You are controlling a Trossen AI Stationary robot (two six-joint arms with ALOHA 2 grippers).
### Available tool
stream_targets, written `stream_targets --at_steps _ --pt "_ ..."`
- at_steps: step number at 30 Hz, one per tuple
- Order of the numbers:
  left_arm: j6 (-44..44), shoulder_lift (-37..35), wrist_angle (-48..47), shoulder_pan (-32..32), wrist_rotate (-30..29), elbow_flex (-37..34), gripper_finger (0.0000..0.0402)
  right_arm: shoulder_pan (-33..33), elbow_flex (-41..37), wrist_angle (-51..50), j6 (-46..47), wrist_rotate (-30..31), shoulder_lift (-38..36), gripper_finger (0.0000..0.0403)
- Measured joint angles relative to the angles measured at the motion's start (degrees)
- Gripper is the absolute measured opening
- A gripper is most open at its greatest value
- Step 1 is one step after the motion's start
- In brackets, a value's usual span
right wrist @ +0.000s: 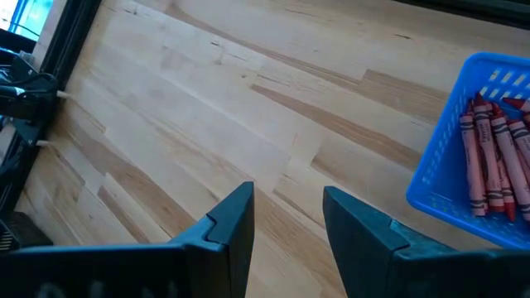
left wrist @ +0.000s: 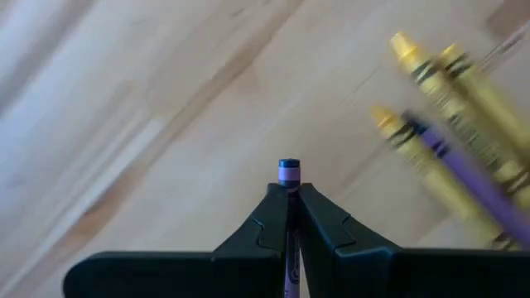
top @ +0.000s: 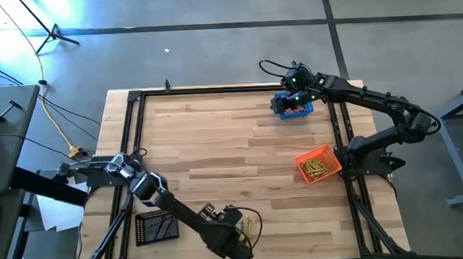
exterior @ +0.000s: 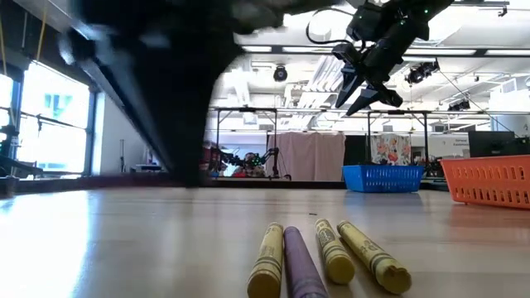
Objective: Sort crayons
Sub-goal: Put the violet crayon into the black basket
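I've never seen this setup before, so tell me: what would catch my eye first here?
Probably the left hand near the table's front edge, shut on a purple crayon, with loose yellow crayons and another purple one lying beside it. Next, the bright baskets on the right side: a blue basket holding red crayons, with the open right hand hanging above it, and an orange basket of yellow ones.

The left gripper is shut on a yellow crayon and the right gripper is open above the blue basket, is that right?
Not quite. The left gripper is shut on a purple crayon, not a yellow one; the left wrist view shows it between the fingers. The yellow crayons lie loose on the table. The rest holds: the right gripper is open above the blue basket.
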Motion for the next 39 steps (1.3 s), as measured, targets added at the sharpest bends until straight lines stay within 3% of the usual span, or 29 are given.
stream_targets --at_steps 5,7,10,23,33,39 --pt "-4.0 0.0 -10.7 -2.5 -1.1 4.0 0.0007 0.0 0.0 0.0 0.0 0.0 0.0 0.0133" --pt "-6.1 -0.5 -10.6 -4.0 -2.3 4.1 0.0007 0.0 0.0 0.0 0.0 0.0 0.0 0.0133" --pt "-10.0 -3.5 -10.8 -6.8 -2.4 0.1 0.0007 0.0 0.0 0.0 0.0 0.0 0.0 0.0133" --pt "-41.6 -20.3 -10.5 -18.4 0.9 -25.2 0.0007 0.0 0.0 0.0 0.0 0.0 0.0 0.0133" --pt "-48.6 -28.6 -10.6 -23.4 8.5 -37.4 0.0008 0.0 0.0 0.0 0.0 0.0 0.0 0.0133" --pt "-49.5 -28.7 -10.5 -24.4 11.0 -39.1 0.0012 0.0 0.0 0.0 0.0 0.0 0.0 0.0133"
